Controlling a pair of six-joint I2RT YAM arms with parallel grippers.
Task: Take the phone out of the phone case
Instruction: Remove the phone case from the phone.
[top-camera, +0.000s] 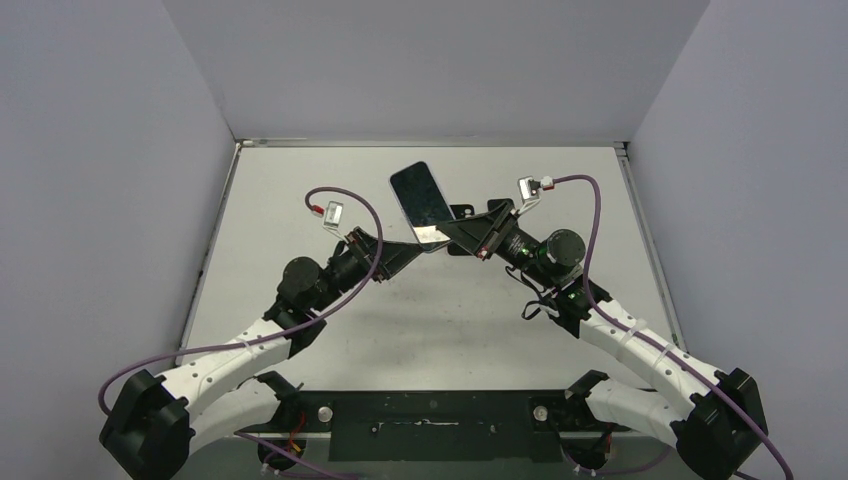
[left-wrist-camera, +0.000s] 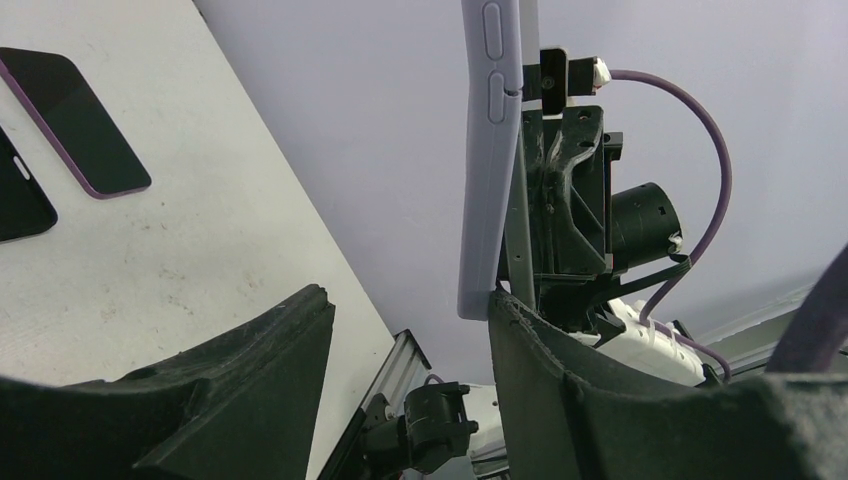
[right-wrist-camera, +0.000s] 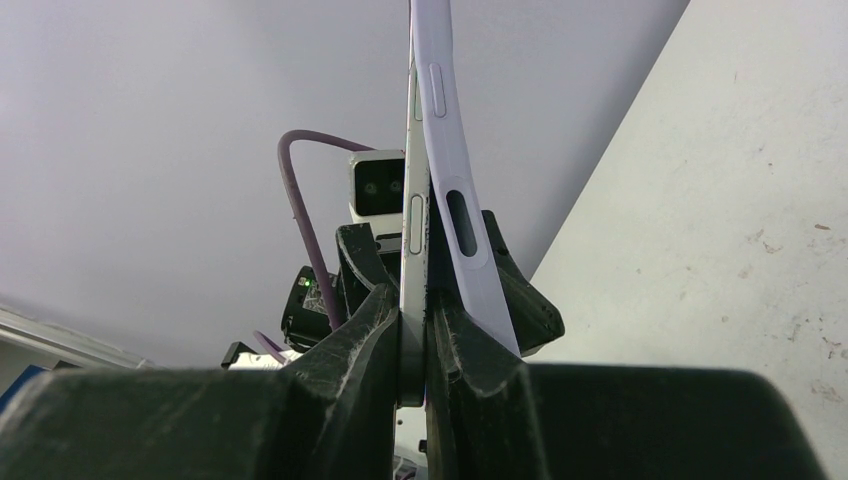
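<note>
The phone (top-camera: 418, 195) is held up above the middle of the table, dark screen toward the overhead camera. My right gripper (top-camera: 450, 235) is shut on its lower end; in the right wrist view the phone's silver edge (right-wrist-camera: 413, 220) is pinched between the fingers. The lilac phone case (right-wrist-camera: 450, 150) bows away from the phone on one side, outside that grip. In the left wrist view the case (left-wrist-camera: 490, 180) stands edge-on. My left gripper (left-wrist-camera: 408, 295) is open, its right finger (left-wrist-camera: 520, 330) touching the case's bottom corner and its left finger well apart.
Two dark flat slabs (left-wrist-camera: 75, 120) lie on the white table (top-camera: 300, 330) beyond the left gripper. Grey walls close in the left, right and back. Both arms meet under the phone, and purple cables (top-camera: 590, 200) loop from each wrist.
</note>
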